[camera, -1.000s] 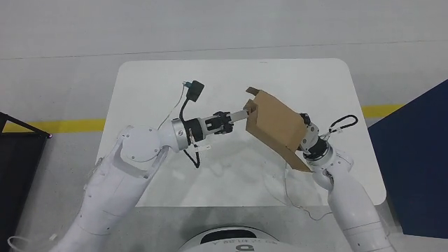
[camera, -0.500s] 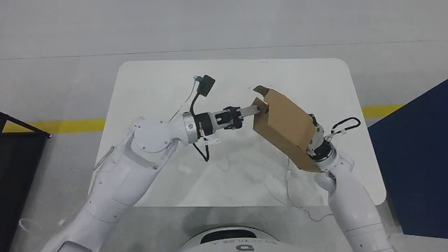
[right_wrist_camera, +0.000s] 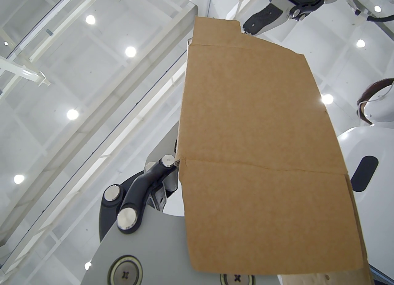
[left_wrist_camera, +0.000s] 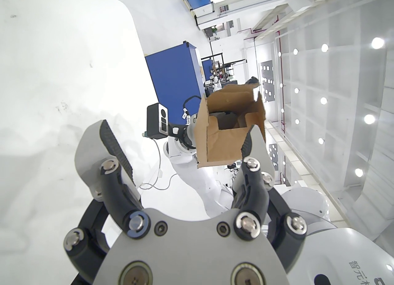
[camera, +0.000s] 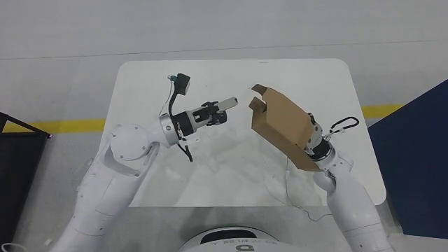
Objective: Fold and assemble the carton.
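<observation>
A brown carton (camera: pixel 283 124) hangs tilted above the right half of the white table (camera: pixel 231 171), its open end with loose flaps facing left. My right gripper (camera: pixel 309 137) is shut on the carton's lower right wall; one of its fingers (right_wrist_camera: pixel 167 163) presses the cardboard (right_wrist_camera: pixel 261 144) at a crease. My left gripper (camera: pixel 226 103) stands open a short way left of the open end, apart from it. In the left wrist view the carton's hollow inside (left_wrist_camera: pixel 231 123) shows beyond the spread fingers (left_wrist_camera: pixel 115 147). The left gripper (right_wrist_camera: pixel 264 19) appears past the carton's far edge in the right wrist view.
A blue cabinet (camera: pixel 420 161) stands close to the table's right side. A dark frame (camera: pixel 17 136) sits at the left of the floor. A thin cable (camera: pixel 294 189) trails from the right arm over the table.
My left gripper has drawn back to the left, off the carton's flap, and now stands open. The carton stays held in the right gripper, almost unmoved.
</observation>
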You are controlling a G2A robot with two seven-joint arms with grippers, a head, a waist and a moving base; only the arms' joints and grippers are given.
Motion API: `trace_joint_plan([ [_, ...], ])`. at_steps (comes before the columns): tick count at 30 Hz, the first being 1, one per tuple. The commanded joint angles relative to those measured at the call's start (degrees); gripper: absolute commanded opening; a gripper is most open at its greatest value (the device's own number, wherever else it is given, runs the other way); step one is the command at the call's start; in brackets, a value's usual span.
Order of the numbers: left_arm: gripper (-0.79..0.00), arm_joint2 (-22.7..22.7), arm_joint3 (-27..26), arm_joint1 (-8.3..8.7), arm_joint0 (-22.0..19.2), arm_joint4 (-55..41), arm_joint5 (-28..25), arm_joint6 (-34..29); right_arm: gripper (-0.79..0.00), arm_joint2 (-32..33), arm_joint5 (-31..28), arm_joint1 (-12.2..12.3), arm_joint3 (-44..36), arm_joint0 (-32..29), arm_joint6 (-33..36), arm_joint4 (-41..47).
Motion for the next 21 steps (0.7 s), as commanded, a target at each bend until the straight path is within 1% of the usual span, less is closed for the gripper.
trace_joint_plan([
  [1, 0.0, 0.4, -0.8, -0.02, -0.9, 0.5, 0.1, -0.3, -0.785, 0.0, -0.2, 0.0, 0.2, 0.0, -0.1, -0.4],
  [4, 0.0, 1.4, -1.4, -0.12, -2.8, 1.6, 1.0, -1.0, -0.785, 0.0, -0.4, 0.1, 0.4, 0.1, -0.2, -0.7],
  [7, 0.0, 3.5, -1.2, -0.43, -5.4, 1.7, 1.4, -1.8, -0.785, 0.0, -0.3, 0.1, 0.4, 0.2, -0.1, -1.7],
  [13, 0.0, 8.3, 3.8, -1.44, -11.6, 2.0, 2.7, -2.5, -0.785, 0.2, 0.0, 0.3, 0.4, 0.0, 0.6, -2.2],
  [17, 0.0, 11.3, 7.4, -2.16, -14.6, 1.2, 3.4, -3.2, -0.785, 0.8, 0.4, 0.4, 0.3, -0.4, 1.2, -2.1],
  [21, 0.0, 14.2, 9.2, -2.84, -17.2, 1.6, 3.5, -3.9, -0.785, 1.3, 0.6, 0.5, 0.3, -0.8, 1.6, -2.2],
])
